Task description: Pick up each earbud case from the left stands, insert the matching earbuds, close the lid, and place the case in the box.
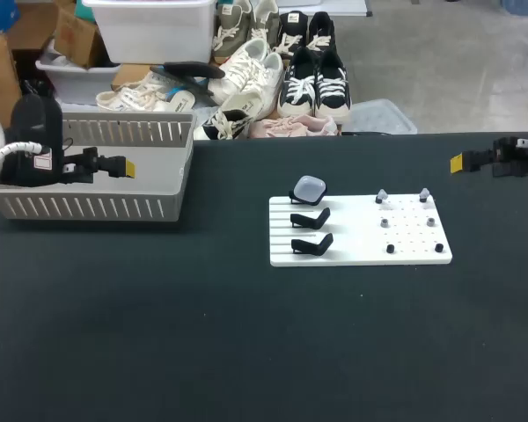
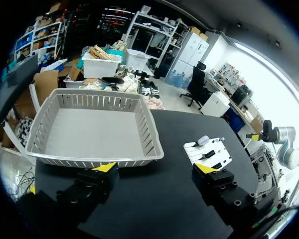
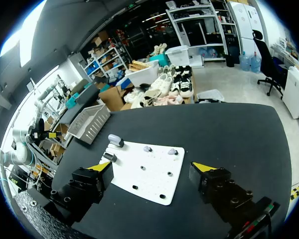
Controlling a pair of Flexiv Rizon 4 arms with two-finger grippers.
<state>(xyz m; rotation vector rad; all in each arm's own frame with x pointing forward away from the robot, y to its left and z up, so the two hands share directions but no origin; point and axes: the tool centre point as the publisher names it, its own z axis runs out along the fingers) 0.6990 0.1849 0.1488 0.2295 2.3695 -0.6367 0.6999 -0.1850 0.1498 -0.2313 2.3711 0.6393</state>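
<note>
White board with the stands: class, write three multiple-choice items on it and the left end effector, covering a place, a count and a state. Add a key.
1. Of the three stands, which holds the earbud case? A farthest from the robot; B middle; C nearest.
2. How many stands are bare? A none; B two; C three.
3. The left end effector is: A open, holding nothing; B shut on the case; C shut on an earbud.
Key: A, the case tops the farthest stand; B, both nearer stands carry nothing; A, its yellow tips stand apart.
</note>
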